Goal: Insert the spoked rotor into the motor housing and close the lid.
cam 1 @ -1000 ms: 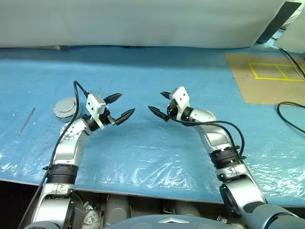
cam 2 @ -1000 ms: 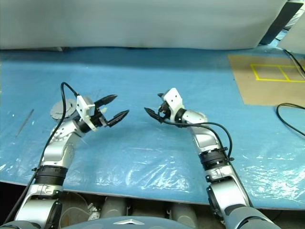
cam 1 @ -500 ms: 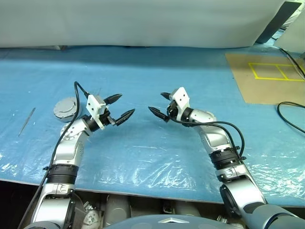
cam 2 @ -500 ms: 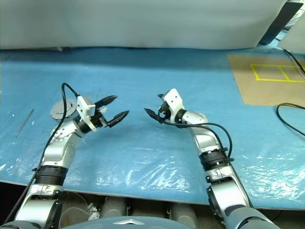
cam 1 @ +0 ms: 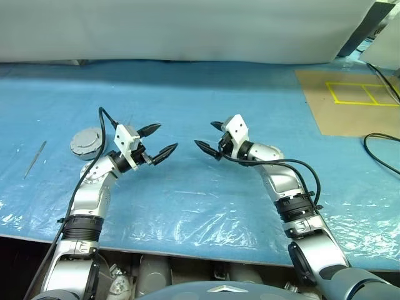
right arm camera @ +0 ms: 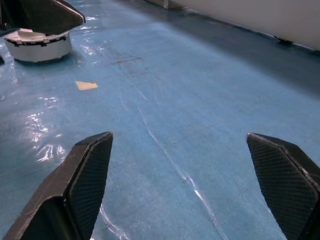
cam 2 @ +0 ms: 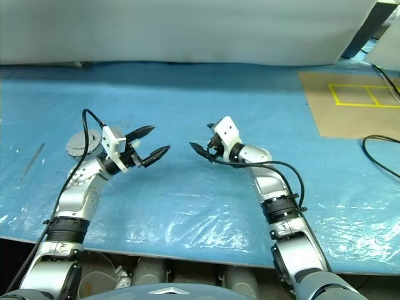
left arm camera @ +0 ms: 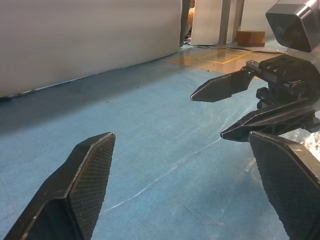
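Lid point(cam 1: 87, 142) looks seated, just beyond left gripper point(cam 1: 157, 141); both it and right gripper point(cam 1: 209, 137) spread, empty. Likely done.

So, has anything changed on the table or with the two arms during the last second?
Nothing visibly changed. The left gripper and the right gripper hang over the blue sheet with jaws open and empty, facing each other. The motor housing, with the lid on it, lies on the sheet beside the left arm, as it did before.
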